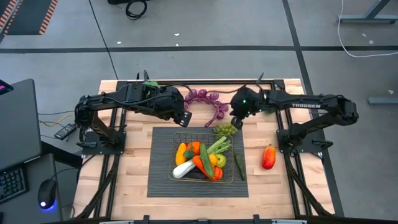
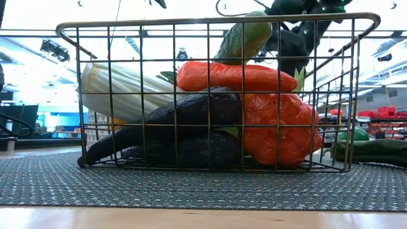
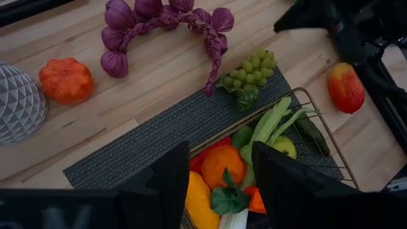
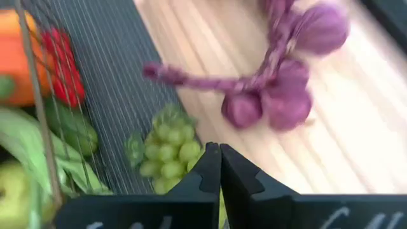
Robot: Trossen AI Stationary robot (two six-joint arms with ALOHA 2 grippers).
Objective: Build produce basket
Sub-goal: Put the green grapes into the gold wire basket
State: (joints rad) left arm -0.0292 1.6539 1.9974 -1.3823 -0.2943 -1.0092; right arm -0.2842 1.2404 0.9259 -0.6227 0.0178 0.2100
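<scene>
The brass wire basket stands on the dark ribbed mat and holds a leek, carrot, orange, yellow pepper, green apple and eggplant. Green grapes lie at the mat's far edge, just beyond the basket. A dark cucumber lies on the mat at the basket's right. My left gripper is open and empty, hovering above the basket's far left corner. My right gripper is shut and hovers just above the green grapes, touching nothing that shows.
A purple braided string of bulbs lies on the wood beyond the mat. A red-orange fruit lies right of the mat. A small orange pumpkin and a white patterned pot stand at the far left.
</scene>
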